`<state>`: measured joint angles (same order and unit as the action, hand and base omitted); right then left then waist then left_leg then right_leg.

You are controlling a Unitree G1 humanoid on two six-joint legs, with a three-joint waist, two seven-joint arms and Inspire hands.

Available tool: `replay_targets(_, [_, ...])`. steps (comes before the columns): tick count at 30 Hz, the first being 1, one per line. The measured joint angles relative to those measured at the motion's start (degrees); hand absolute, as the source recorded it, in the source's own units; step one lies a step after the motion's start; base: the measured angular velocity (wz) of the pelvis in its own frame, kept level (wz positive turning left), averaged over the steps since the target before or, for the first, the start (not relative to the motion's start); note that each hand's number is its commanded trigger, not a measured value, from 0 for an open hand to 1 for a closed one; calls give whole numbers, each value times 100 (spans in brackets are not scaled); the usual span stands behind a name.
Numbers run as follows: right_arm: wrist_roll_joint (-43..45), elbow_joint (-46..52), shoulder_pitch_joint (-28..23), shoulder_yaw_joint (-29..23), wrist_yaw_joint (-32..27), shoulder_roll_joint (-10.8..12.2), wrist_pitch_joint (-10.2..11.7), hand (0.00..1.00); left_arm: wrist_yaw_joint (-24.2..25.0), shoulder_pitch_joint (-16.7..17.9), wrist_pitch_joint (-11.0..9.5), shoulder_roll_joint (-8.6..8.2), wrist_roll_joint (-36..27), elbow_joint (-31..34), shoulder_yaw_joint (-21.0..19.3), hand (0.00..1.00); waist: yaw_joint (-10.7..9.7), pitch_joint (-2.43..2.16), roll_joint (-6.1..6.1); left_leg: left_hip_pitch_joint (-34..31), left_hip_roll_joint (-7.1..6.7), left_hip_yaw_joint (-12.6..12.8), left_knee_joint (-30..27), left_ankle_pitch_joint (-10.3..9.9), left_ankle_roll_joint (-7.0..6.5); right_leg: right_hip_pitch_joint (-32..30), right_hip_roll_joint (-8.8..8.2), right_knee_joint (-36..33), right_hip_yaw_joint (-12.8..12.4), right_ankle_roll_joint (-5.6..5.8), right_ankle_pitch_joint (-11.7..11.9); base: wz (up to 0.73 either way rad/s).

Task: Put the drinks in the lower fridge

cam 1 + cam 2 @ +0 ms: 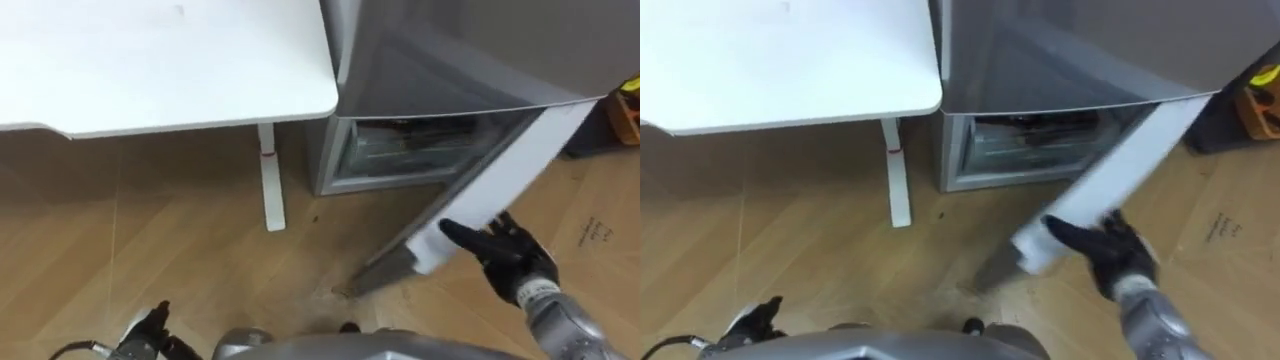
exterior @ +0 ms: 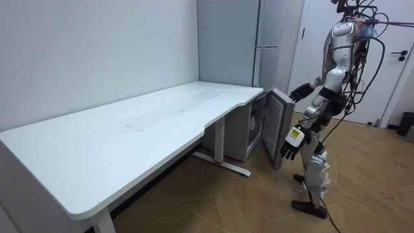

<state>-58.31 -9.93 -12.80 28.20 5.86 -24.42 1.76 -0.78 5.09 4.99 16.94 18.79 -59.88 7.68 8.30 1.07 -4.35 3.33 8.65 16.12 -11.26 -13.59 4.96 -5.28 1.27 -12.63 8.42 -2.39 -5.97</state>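
Bright, even room light; soft shadow beneath the table.

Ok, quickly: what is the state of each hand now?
Left hand: open, empty, hanging low.
Right hand: open, at the edge of the lower fridge door.

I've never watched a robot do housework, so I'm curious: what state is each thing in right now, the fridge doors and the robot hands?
Lower fridge door: open, swung out.
Upper fridge door: shut.
Right robot hand: open, resting against the lower door's free end.
Left robot hand: open, hanging low, holding nothing.
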Motion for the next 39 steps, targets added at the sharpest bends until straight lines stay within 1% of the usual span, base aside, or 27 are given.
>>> replay_targets(1, [132,439,526,498,619,82,-9,0,27,-161,-1,-9,24,-77,51,0,3,13,24,-45,27,-87,-23,27,42,-1,14,13,80,-41,-3,32])
replay_targets(2, [193,674,1159,841,1211,341,-1,0,19,-262,-6,-15,23,-76,149,0,6,14,40,-97,33,-216,-36,62,68,10,10,25,187,-63,-9,50])
replay_targets(3, [193,779,1663,1025,1711,480,-2,0,16,-298,-15,-43,11,-31,233,0,26,-20,50,-128,32,-316,-39,85,73,36,25,92,278,-69,-9,50])
replay_targets(4, [183,849,1838,1059,1918,485,-12,0,16,-288,-15,-53,9,-9,272,0,74,-44,52,-135,20,-378,-38,99,74,50,30,112,294,-69,-9,45])
replay_targets(5, [168,967,1992,1031,2296,465,-60,0,12,-193,-1,-59,-3,60,302,0,181,-70,47,-120,-3,-461,-16,139,64,106,17,110,347,-63,-14,39])
replay_targets(6, [192,1036,1966,979,2602,434,-153,0,6,-54,36,-57,-25,113,301,0,209,-80,50,-103,-19,-534,-8,139,58,186,-9,143,445,-47,-23,38])
replay_targets(7, [230,1052,1924,922,2729,431,-218,0,12,30,88,-57,-40,124,301,0,208,-85,42,-94,-28,-550,-3,142,54,228,-15,178,469,-36,-27,35])
replay_targets(9, [293,1042,1489,783,3118,396,-491,0,64,302,290,-59,-70,127,266,0,201,-114,-7,-117,-56,-547,-6,146,35,286,-75,201,590,13,-56,29])
replay_targets(10, [298,1030,1426,773,3220,375,-572,0,102,334,330,-64,-72,126,266,0,199,-114,-11,-124,-62,-545,-8,143,26,289,-85,200,598,24,-64,16])
replay_targets(11, [298,991,1364,762,3424,350,-704,0,176,351,368,-80,-132,122,266,0,197,-113,-11,-134,-77,-544,-10,139,16,291,-104,199,600,38,-73,8])
replay_targets(12, [297,923,1363,729,3630,328,-793,0,208,333,370,-90,-188,122,262,0,190,-111,-7,-139,-88,-543,-9,139,10,295,-117,198,600,49,-79,6])
replay_targets(14, [298,801,1365,618,3901,384,-851,0,217,274,368,-98,-191,119,260,0,188,-110,-7,-123,-90,-535,-3,137,4,314,-120,199,598,59,-85,2])
replay_targets(15, [326,786,1359,539,4050,387,-904,0,215,239,368,-110,-191,120,260,0,174,-109,-5,-110,-90,-532,2,136,3,328,-120,200,591,62,-88,0])
replay_targets(18, [575,782,1271,278,4357,398,-956,0,189,200,375,-127,-201,127,260,0,151,-108,-3,-80,-93,-530,68,142,-6,339,-117,200,594,66,-92,0])
replay_targets(22, [798,678,1093,18,4579,347,-1064,0,127,201,390,-203,-204,126,259,0,143,-107,-7,-62,-97,-533,60,142,-7,354,-124,203,597,70,-95,0])
replay_targets(25, [1288,556,1007,-91,4781,325,-1070,0,137,223,431,-210,-236,128,234,0,130,-105,-15,-37,-100,-536,54,142,-7,383,-128,212,601,72,-102,0])
replay_targets(26, [1507,418,923,-198,4862,325,-1071,0,141,233,431,-216,-238,136,148,0,127,-100,-17,-4,-105,-545,60,142,-7,420,-130,226,600,75,-104,0])
replay_targets(27, [1622,338,870,-254,4876,326,-1071,0,137,246,431,-215,-237,135,132,0,130,-97,-14,16,-110,-551,66,142,-7,445,-134,234,605,82,-108,11])
replay_targets(28, [1895,158,723,-415,4875,327,-1071,0,134,274,429,-217,-237,131,108,0,102,-98,-16,38,-129,-590,66,142,-8,512,-150,277,643,98,-117,22])
replay_targets(30, [2363,-411,462,-711,4813,290,-1067,0,110,333,425,-220,-250,128,65,0,56,-104,-26,49,-154,-604,80,135,-23,567,-188,288,731,131,-136,22])
replay_targets(32, [2697,-914,338,-875,4726,239,-1065,0,45,419,424,-223,-349,135,-13,0,31,-104,-30,55,-166,-605,79,128,-41,574,-203,285,752,143,-140,5])
replay_targets(33, [3073,-1264,292,-1030,4675,241,-1059,0,24,484,425,-225,-343,150,-90,0,-42,-106,-36,46,-179,-629,82,128,-42,579,-216,288,753,153,-146,6])
replay_targets(34, [3264,-1475,281,-1109,4621,244,-1058,0,21,498,430,-222,-340,142,-112,0,-76,-106,-36,46,-191,-678,85,128,-44,586,-223,290,761,161,-151,16])
replay_targets(36, [3752,-2532,241,-1391,4282,235,-1053,0,-46,564,423,-217,-334,137,-223,0,-178,-110,-55,45,-229,-752,85,143,-68,648,-279,293,900,201,-178,25])
replay_targets(37, [3834,-2751,231,-1430,4192,222,-1054,0,-78,577,420,-215,-339,138,-229,0,-184,-114,-60,47,-235,-752,83,143,-68,651,-286,292,894,206,-182,14])
replay_targets(39, [4174,-3508,230,-1660,3946,254,-1030,0,-163,641,411,-229,-306,140,-341,0,-220,-110,-87,37,-246,-763,76,144,-69,661,-298,296,898,214,-187,2])
